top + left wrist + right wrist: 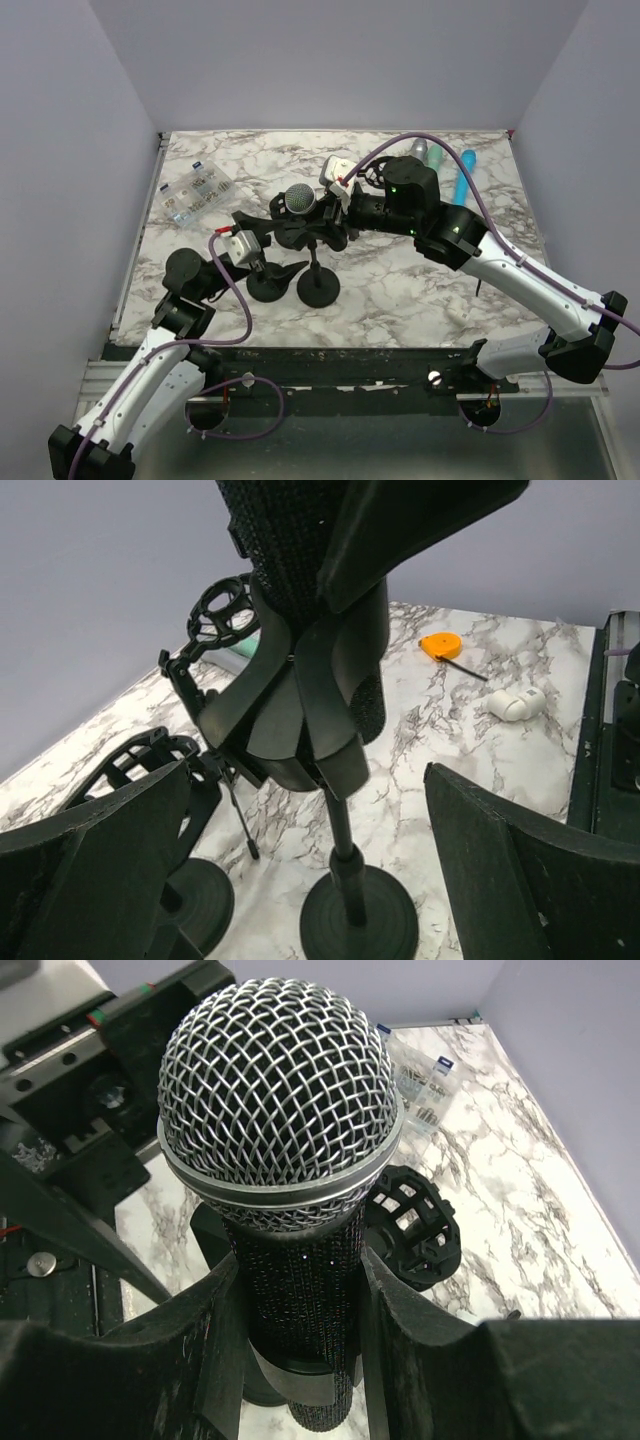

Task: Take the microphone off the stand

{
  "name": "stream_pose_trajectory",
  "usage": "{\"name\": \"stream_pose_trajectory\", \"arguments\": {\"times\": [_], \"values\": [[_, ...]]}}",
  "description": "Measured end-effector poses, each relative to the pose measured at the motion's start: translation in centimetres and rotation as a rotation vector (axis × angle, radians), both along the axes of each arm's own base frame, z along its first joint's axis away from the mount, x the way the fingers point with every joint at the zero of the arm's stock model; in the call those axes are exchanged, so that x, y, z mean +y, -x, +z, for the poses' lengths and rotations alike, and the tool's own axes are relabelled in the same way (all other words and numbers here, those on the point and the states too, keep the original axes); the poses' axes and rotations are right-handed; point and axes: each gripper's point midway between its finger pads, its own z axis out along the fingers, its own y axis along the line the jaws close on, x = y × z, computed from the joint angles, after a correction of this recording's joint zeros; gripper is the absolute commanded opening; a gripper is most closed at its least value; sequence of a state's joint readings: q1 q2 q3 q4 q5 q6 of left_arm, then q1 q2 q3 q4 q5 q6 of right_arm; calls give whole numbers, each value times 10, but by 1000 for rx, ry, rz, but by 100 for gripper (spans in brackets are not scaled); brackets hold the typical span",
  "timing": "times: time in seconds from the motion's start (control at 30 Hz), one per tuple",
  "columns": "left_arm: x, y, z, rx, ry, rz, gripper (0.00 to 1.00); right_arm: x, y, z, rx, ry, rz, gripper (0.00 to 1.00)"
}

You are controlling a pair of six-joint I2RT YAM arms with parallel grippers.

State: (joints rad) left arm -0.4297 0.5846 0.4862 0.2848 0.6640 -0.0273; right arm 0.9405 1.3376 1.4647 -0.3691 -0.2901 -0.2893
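The microphone (278, 1090) has a silver mesh head and a black glittery body. It stands upright in the black clip (310, 1385) of the stand. My right gripper (300, 1300) is shut on the microphone's body just below the head, also in the top view (312, 215). The stand's pole (345, 860) rises from a round black base (360, 920). My left gripper (320, 880) is open, its fingers (90, 870) wide apart on either side of the clip and not touching it. The microphone head shows in the top view (298, 198).
A second stand with a shock mount (222, 610) stands just left, its base (268, 285) beside the first. A box of small parts (198, 190), a blue pen (462, 175), an orange tape measure (440, 645) and a white part (516, 704) lie around.
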Motion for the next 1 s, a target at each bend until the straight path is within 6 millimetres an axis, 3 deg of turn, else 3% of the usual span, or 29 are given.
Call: {"name": "stream_pose_trajectory", "arguments": {"times": [0.33, 0.4, 0.53, 0.7, 0.77, 0.87, 0.9, 1.0], "values": [[-14, -23, -11, -11, -17, -29, 89, 2, 3, -1, 6, -1, 18, 0], [-15, -20, -8, -31, -12, -39, 83, 2, 3, -1, 6, -1, 18, 0], [-14, -16, -1, -69, 1, -51, 62, 2, 3, -1, 6, -1, 18, 0], [-13, -13, 3, -94, 5, -59, 55, 2, 3, -1, 7, -1, 18, 0], [-13, -13, 4, -97, 6, -59, 44, 2, 3, -1, 7, -1, 18, 0], [-13, -13, 2, -85, 6, -59, 5, 2, 2, -1, 7, 1, 17, 0], [-13, -13, 2, -82, 5, -59, 0, 1, 2, -2, 10, 4, 17, 0], [-13, -13, 1, -85, -3, -61, 0, 2, 2, -2, 12, 6, 17, 0]]}}
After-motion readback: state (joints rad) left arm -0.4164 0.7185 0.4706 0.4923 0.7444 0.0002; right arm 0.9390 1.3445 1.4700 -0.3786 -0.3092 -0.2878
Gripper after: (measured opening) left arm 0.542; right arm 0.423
